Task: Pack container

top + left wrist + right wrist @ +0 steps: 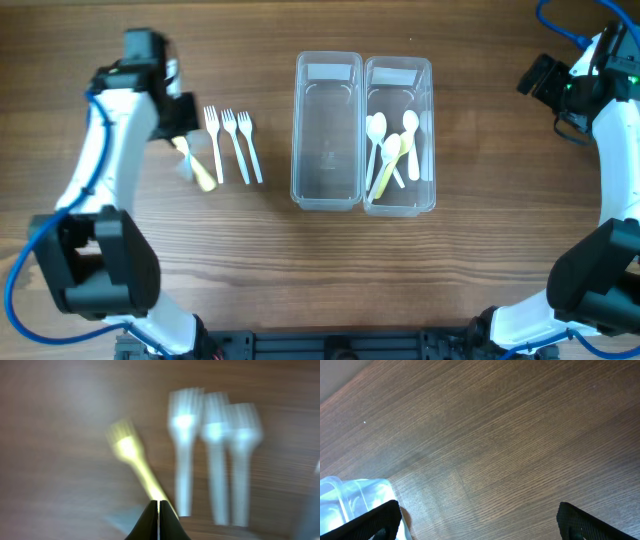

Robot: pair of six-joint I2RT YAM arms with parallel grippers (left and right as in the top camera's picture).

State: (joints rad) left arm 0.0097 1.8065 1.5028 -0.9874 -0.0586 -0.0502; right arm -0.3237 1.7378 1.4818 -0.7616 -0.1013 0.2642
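Observation:
My left gripper (182, 135) is shut on a whitish plastic utensil, above a yellow plastic fork (198, 168) at the left of the table. In the blurred left wrist view the jaws (158, 505) are pressed together above that fork (131, 452), tines pointing away. Three white forks (232, 142) lie side by side just to its right; they also show in the left wrist view (215, 450). Two clear containers stand in the middle: the left one (327, 66) is empty, the right one (399, 70) holds several white and yellow spoons (410, 140). My right gripper (535, 80) is open and empty at the far right.
The right wrist view shows bare wood between the wide-open fingers (480, 515) and a corner of the clear container (350, 495) at lower left. A blue cable (560, 20) hangs at the back right.

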